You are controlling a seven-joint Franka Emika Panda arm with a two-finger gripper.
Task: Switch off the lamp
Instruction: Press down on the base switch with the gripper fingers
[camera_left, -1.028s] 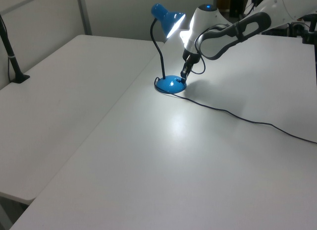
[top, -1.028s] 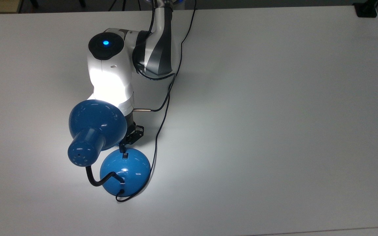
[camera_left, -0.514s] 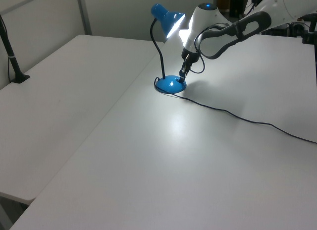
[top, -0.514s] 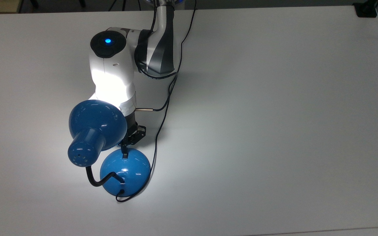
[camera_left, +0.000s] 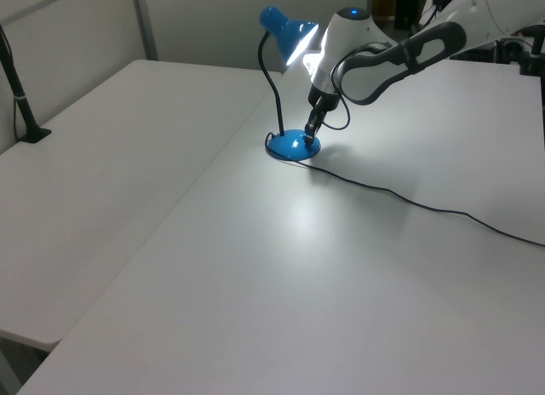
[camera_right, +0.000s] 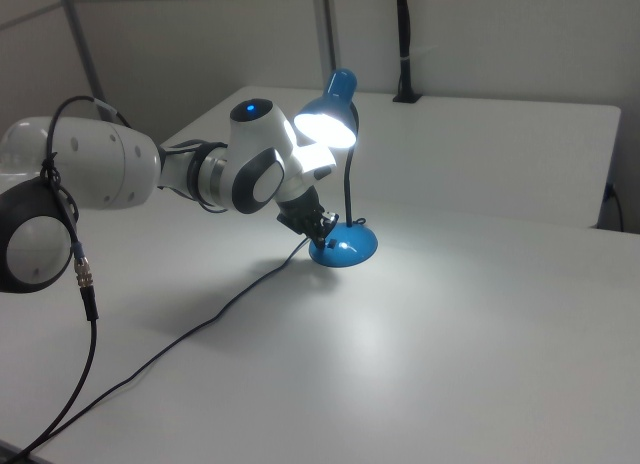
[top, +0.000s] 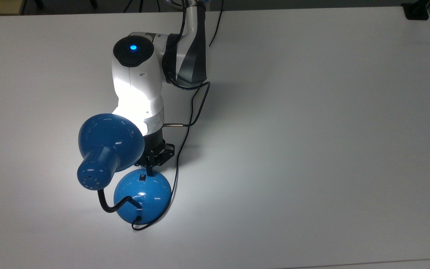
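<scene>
- The claw (top: 148,172) hangs at the upper rim of the lamp's base in the top view, its dark tip down at the dome close to the little black switch (top: 142,178). Its two prongs are shut together; it has hold of nothing that I can see.
- In the left view the claw (camera_left: 310,133) comes down steeply onto the base from the left view's right; in the right view the claw (camera_right: 325,227) reaches it from the right view's left.
- The lamp (top: 110,147) stands on the white table (top: 312,130), lit, throwing a bright patch on the arm's white shell (top: 137,89) and on the tabletop.
- Its base (top: 142,196) is a round, glossy blue dome, smooth enough to carry small highlights.
- A thin black bendy neck (camera_left: 273,93) rises nearly upright from the base, then curves over to the shade.
- The shade (camera_right: 332,112) is bell-shaped and glossy blue, with a narrow cap pierced by small holes; its mouth tilts down toward the arm.
- A thin black cord (top: 179,160) loops out from the base and trails across the matte table.
</scene>
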